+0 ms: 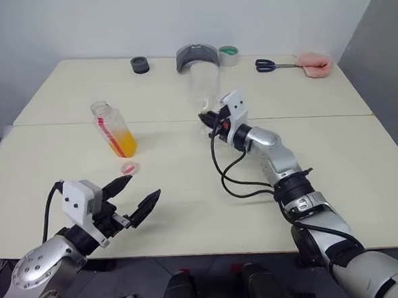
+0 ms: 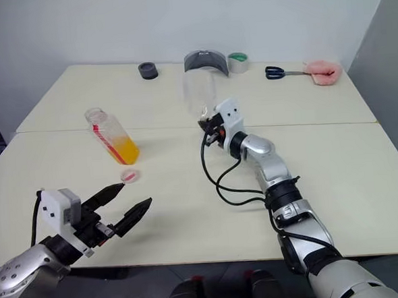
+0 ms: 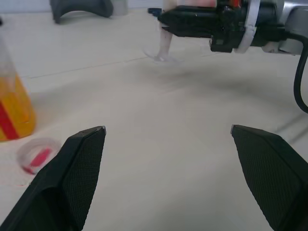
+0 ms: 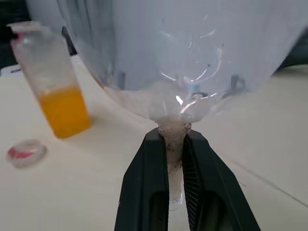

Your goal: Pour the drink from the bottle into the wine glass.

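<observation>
Because the wine glass [image 4: 183, 62] is thin and easy to break, the right gripper [image 4: 174, 144] holds its stem with fingers pinched snug. Its clear bowl is hard to spot from above. Off to the left on the worktop [image 1: 188, 190], the open bottle [image 1: 114, 130] stands half full, light and squashy; grab its middle. The left gripper [image 1: 134, 195] is moving, fingers wide.

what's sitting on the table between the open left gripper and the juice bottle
The bottle's cap lies on the table there, just in front of the bottle and ahead of the open left gripper. Both eye views show it; the left wrist view too.
</observation>
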